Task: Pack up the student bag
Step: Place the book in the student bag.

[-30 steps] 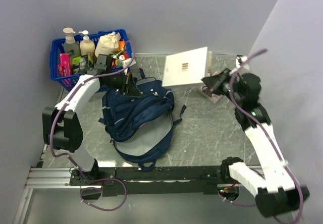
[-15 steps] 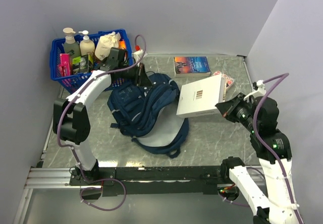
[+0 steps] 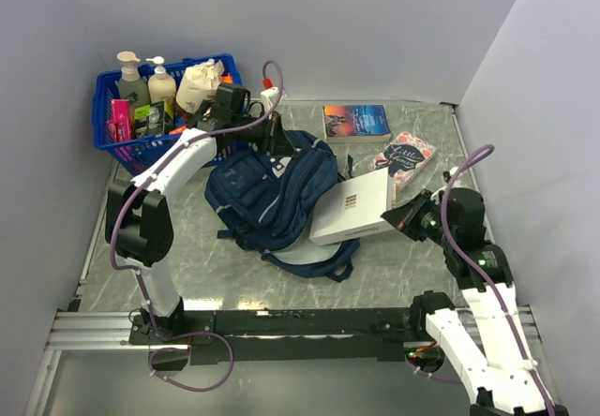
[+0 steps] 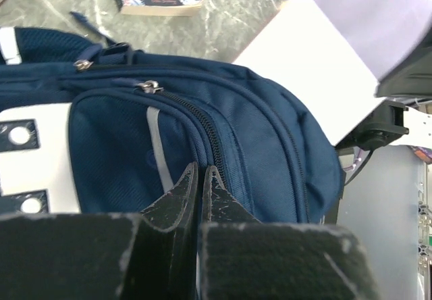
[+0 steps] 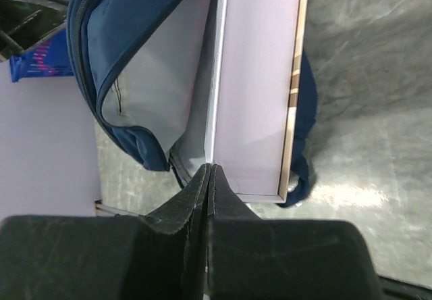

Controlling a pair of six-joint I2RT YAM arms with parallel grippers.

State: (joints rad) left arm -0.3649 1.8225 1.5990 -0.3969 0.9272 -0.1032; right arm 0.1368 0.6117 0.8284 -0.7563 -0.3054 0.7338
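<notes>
Starting at the far left of the grey marble table (image 3: 187, 257) with a blue plastic basket (image 3: 103, 127), pushed into the back corner and crammed with pump bottles (image 3: 131, 77) and bright packets. Following the left arm rightward to the left hand (image 4: 200, 175), pinched shut on the navy fabric of the student bag (image 3: 262, 200) just beside a zip, up at the bag's far end. Finding the bag itself lying near the middle of the table, just right of the basket, white patch and grey stripe facing up, main compartment gaping toward the right with pale grey lining showing. Seeing a white book (image 3: 354, 208) tilted at that opening, its left end over the lining and inside the mouth, its right end in a grip. Coming next to the right hand (image 5: 210, 171), closed tight on the book's near edge and holding it there. Noting, toward the back wall, a blue-covered book (image 3: 355, 121) lying flat, and just right of it a smaller patterned book (image 3: 406, 154), both on the table and apart from the bag.
</notes>
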